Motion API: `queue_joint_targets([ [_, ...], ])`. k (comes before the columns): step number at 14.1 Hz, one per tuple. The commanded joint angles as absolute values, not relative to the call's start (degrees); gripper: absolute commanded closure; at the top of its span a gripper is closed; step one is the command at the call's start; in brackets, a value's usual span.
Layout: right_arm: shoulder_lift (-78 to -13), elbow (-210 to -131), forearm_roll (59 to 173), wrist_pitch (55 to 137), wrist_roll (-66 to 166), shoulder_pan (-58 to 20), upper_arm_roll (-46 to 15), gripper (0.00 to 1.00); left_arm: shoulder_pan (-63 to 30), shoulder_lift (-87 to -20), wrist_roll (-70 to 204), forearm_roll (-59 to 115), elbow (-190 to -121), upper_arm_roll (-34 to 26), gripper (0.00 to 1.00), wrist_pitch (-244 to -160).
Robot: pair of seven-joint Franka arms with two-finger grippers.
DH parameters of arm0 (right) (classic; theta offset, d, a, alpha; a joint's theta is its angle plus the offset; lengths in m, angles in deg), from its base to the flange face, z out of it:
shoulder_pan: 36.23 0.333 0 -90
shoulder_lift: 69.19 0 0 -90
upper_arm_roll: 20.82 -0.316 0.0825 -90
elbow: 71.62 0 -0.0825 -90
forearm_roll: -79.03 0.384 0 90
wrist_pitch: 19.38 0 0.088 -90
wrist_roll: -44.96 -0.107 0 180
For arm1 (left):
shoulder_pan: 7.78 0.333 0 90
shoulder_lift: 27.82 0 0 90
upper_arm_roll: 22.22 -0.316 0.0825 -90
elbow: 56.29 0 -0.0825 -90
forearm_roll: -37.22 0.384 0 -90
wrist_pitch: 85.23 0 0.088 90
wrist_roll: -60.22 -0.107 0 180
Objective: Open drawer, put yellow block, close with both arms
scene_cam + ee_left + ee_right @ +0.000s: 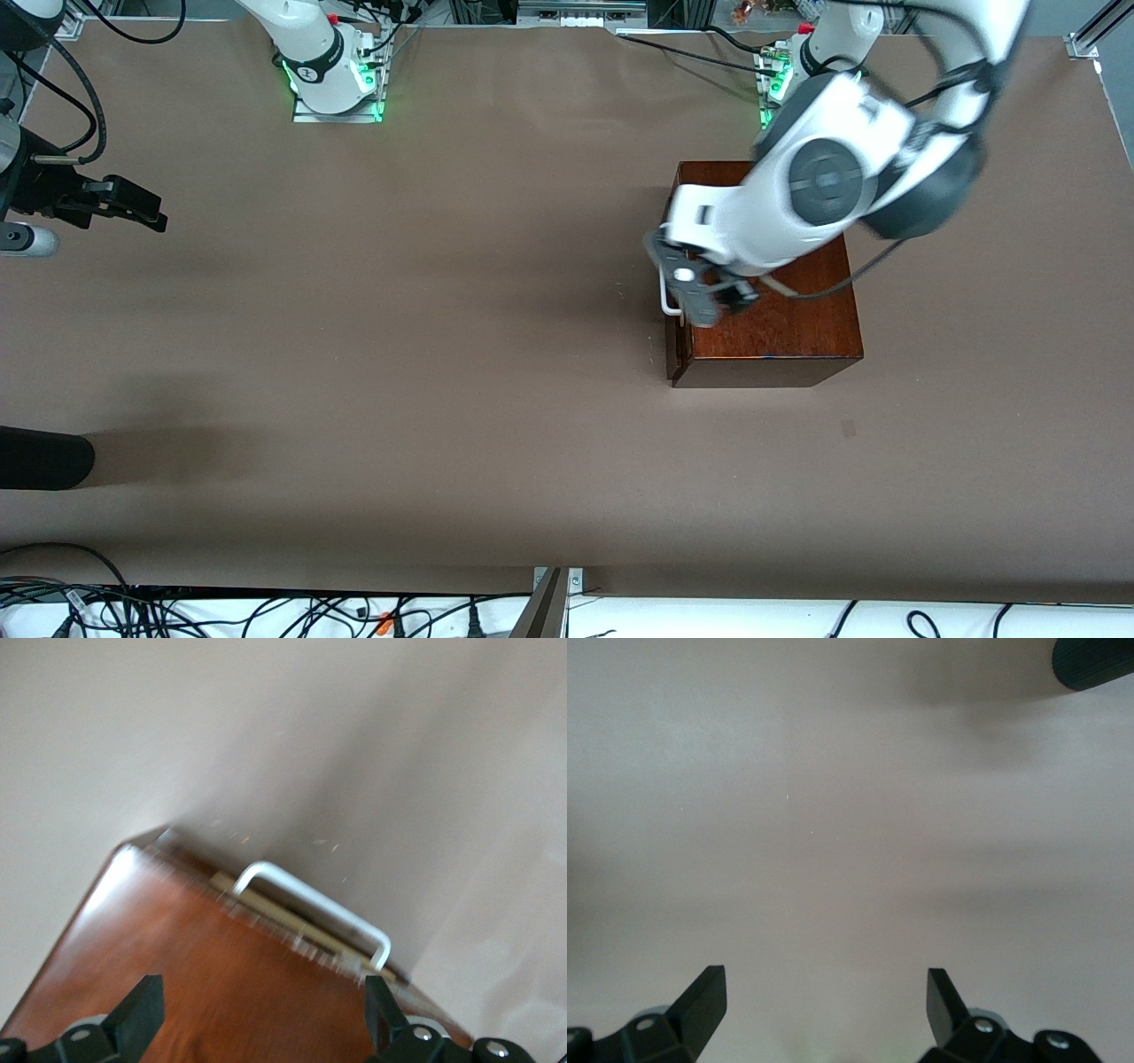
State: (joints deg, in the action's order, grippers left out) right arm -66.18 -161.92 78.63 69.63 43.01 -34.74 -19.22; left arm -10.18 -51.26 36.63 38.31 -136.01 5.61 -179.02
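wide brown table, bases along its top edge, cables trailing at the camera's rim. sitting toward the left arm's end: glossy mahogany box, its drawer looking shut or barely cracked, only a thin pale strip showing under the white handle in the left wrist view. no yellow block showing in any view, so nothing to say about where it is lying.

hovering over the box's handle edge: left gripper, fingers spread wide, holding nothing, handle sitting well apart from the tips. arm reaching out from its base, elbow cap bulging above the box lid, wrist tipped down toward the handle, blurred as if moving.

waiting off at the right arm's end of the table: right gripper, up over bare table, fingers likewise spread wide and empty, pointing down at the surface. dark rounded object poking in at the table edge nearer the camera, unidentifiable.

judging the step in hand as drawing away from the handle, opening not yet done. risks from here: closing on the box's top edge instead of the handle bar, missing the gap under it; pulling off-axis and dragging the whole box rather than sliding the drawer; wrist housing bumping the lid while descending.
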Motion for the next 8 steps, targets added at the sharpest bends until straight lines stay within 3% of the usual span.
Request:
queue_joint_targets([
  [1, -67.0, -162.7, 78.9, 69.9, 43.9, -35.4, -19.7, 0.0, -6.6, -47.2, 39.3, 37.6, -136.8, 5.5, 0.0, -175.8],
  [3, -67.0, -162.7, 78.9, 70.0, 43.9, -35.4, -19.7, 0.0, -6.1, -43.7, 39.5, 37.7, -137.1, 3.0, 0.0, -173.7],
  [8, -67.0, -162.7, 78.8, 69.9, 43.9, -35.4, -19.8, 0.0, -12.5, -34.4, 44.3, 37.0, -143.6, -13.7, 0.0, -173.7],
])
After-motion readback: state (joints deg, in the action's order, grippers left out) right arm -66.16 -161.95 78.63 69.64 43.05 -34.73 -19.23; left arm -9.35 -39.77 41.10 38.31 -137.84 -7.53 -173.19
